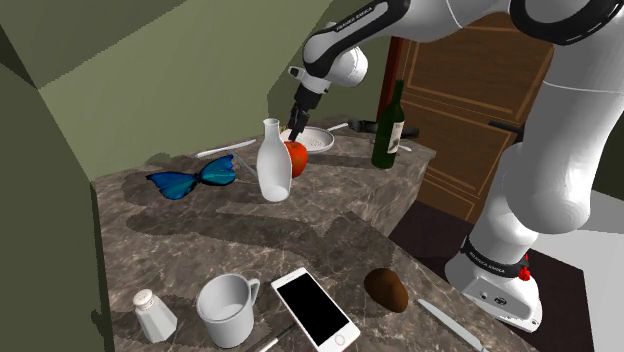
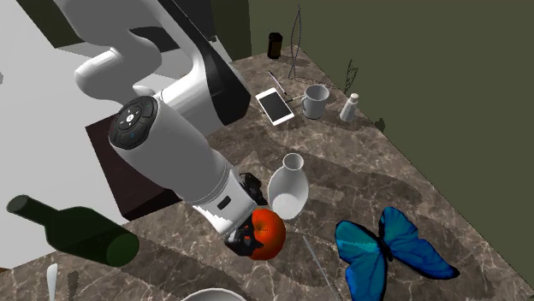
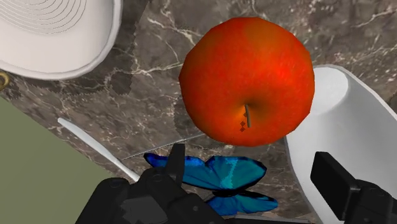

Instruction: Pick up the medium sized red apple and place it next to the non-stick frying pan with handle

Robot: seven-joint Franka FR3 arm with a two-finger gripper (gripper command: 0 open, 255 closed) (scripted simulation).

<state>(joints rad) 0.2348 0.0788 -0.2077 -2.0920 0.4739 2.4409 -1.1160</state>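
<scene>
Fingers (image 3: 173,170) spread apart and gripping nothing, I hover above the red apple (image 3: 248,76), which sits on the marble surface (image 3: 146,89) just beside the white vase (image 3: 343,127). I judge this the approach; next I descend straddling the apple, sparing the vase.

White arm (image 1: 525,150) stretched far out toward shoulder view's upper left, wrist (image 1: 338,62) bent down, black gripper (image 3: 251,167) pointing downward, fingers (image 3: 170,167) spread apart, clasping nothing.

Home setting: marble counter (image 1: 200,232), wine bottle (image 1: 388,128), mug (image 1: 228,310), wooden cabinet (image 1: 470,95).
</scene>
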